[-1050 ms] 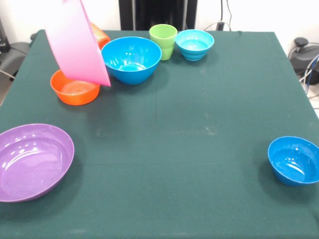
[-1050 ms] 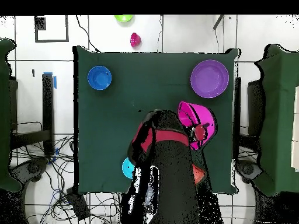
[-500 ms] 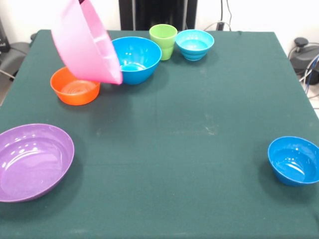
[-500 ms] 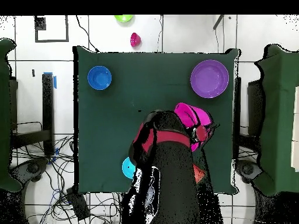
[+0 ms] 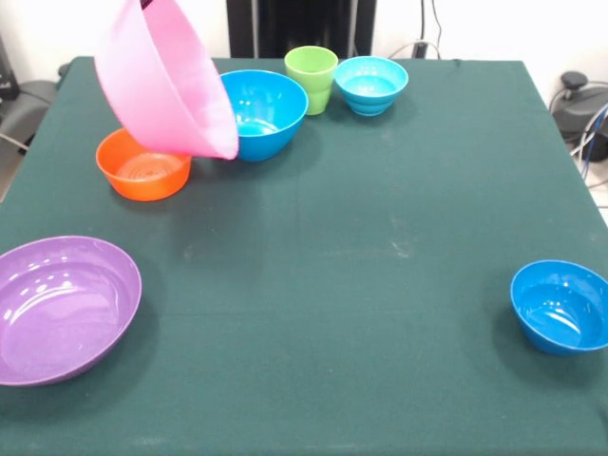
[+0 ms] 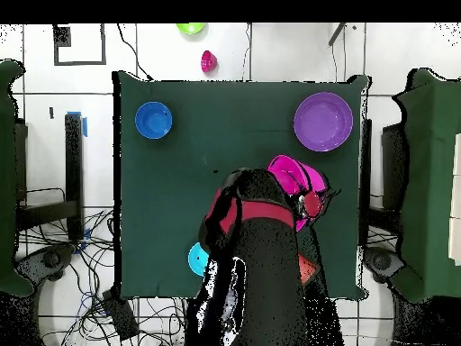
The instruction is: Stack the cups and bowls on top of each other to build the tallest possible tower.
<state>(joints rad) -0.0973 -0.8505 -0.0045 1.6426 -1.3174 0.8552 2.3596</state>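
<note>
Gripping cannot be confirmed: the gripper shows only as dark and red parts at the pink bowl's rim in the overhead view, and its fingers cannot be made out, though the huge pink bowl hangs in the air, steeply tilted, with nothing else holding it up. Taking the front view as a clock face on the green table, the nearest things are the large purple bowl at about 8 o'clock and the dark blue bowl at about 4 o'clock, well apart at opposite edges. Farther back, at 10 o'clock, sits the small orange bowl, upright, partly covered by the lower edge of the raised pink bowl. Beyond it, toward 11 o'clock, the medium blue bowl stands upright, its left side hidden behind the pink bowl. At 12 o'clock, the lime green cup stands just beside the blue bowl, and the small cyan bowl sits just to the cup's right. Nothing is stacked yet.
</note>
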